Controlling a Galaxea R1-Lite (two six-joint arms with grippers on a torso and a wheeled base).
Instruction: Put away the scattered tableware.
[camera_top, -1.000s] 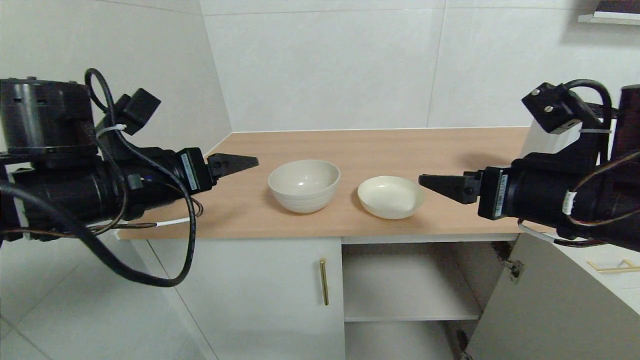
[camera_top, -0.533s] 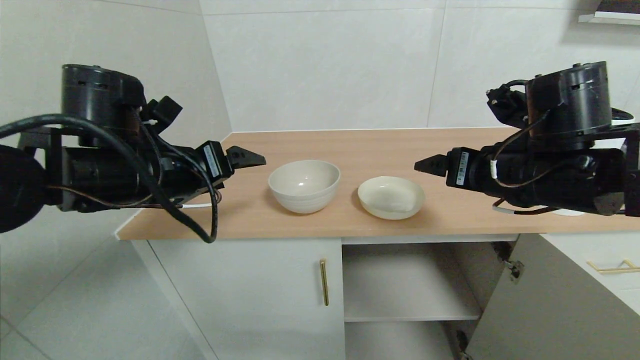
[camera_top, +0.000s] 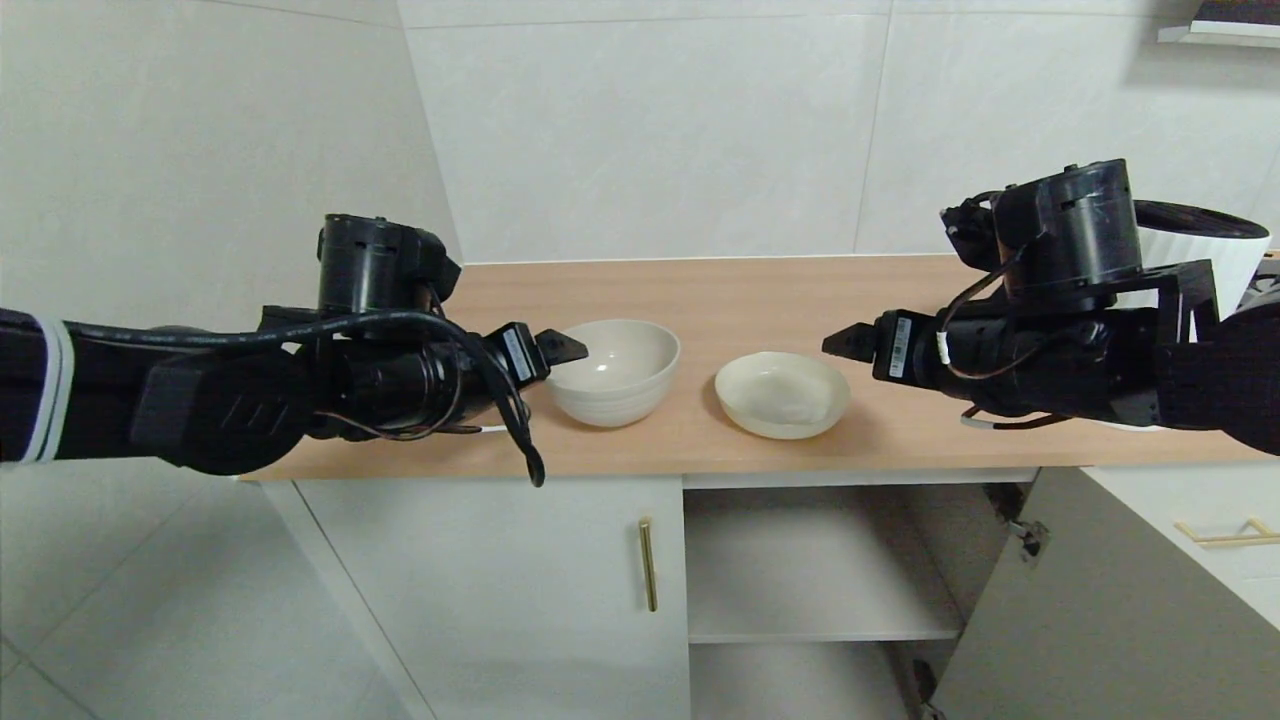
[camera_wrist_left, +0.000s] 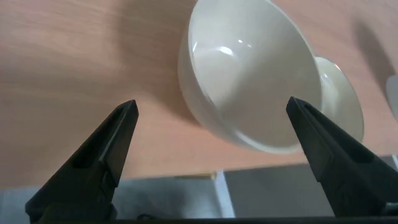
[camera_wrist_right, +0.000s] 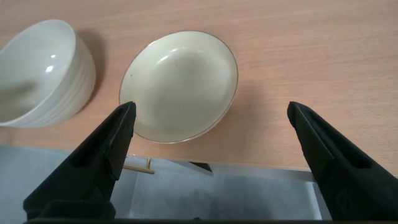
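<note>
Left gripper (camera_wrist_left: 211, 104): spread wide, holding nothing, level with the deep bowl's (camera_top: 608, 370) rim, seemingly just short of touching; right gripper (camera_wrist_right: 209, 109): equally wide, empty, just beside the shallow dish (camera_top: 782, 393); both vessels upright, side by side, on the wooden counter (camera_top: 760, 290).

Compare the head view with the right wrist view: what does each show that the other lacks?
Head view: the left gripper near the deep bowl, and the tiled wall behind. Right wrist view: the right gripper with its fingers spread wide, framing the shallow bowl from above. Both: the two bowls, apart on the wooden counter.
</note>
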